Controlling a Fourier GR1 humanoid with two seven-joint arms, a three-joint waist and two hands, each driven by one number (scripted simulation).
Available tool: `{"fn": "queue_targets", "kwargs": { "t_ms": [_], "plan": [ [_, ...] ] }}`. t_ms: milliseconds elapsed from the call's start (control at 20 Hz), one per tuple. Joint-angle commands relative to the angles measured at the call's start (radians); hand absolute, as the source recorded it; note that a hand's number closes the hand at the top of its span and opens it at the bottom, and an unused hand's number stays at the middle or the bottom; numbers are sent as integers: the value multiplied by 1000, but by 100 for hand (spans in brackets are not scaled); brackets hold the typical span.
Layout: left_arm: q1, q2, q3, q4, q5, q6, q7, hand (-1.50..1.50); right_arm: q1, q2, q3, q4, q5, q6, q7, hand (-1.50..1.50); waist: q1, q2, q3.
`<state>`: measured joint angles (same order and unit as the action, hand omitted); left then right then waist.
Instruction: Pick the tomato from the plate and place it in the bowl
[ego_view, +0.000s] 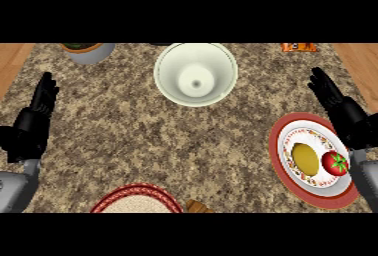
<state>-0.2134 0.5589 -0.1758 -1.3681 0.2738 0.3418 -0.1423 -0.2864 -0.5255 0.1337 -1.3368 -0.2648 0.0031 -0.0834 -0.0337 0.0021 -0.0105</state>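
The right hand (341, 111) overlaps the plate (279, 150) at its right rim, hiding that edge, while its grey forearm runs out at the frame's right side. A pot (90, 51) at the upper left is cut by the top band, its contents too small to name. An orange packet (299, 47) shows only its lower strip. A woven red-rimmed mat (136, 200) and a brown object (198, 206) beside it are cropped at the bottom.

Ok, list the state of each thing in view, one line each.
tomato: on the plate, not held
plate: holds tomato and a yellow item
bowl: upright, empty
left robot hand: open, holding nothing
right robot hand: open, above the plate's far edge
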Motion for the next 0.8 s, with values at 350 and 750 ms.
{"fn": "queue_targets", "kwargs": {
  "t_ms": [350, 750],
  "plan": [
    [29, -153, -230, -115, 38, -192, 44, 0, 254, -209, -202, 87, 158, -116, -199, 150, -17, 5, 12],
    [16, -153, -223, -155, 46, -260, 117, 0, 244, -193, -196, 262, 193, 18, -450, -150, 38, 0, 11]
  ]
}}
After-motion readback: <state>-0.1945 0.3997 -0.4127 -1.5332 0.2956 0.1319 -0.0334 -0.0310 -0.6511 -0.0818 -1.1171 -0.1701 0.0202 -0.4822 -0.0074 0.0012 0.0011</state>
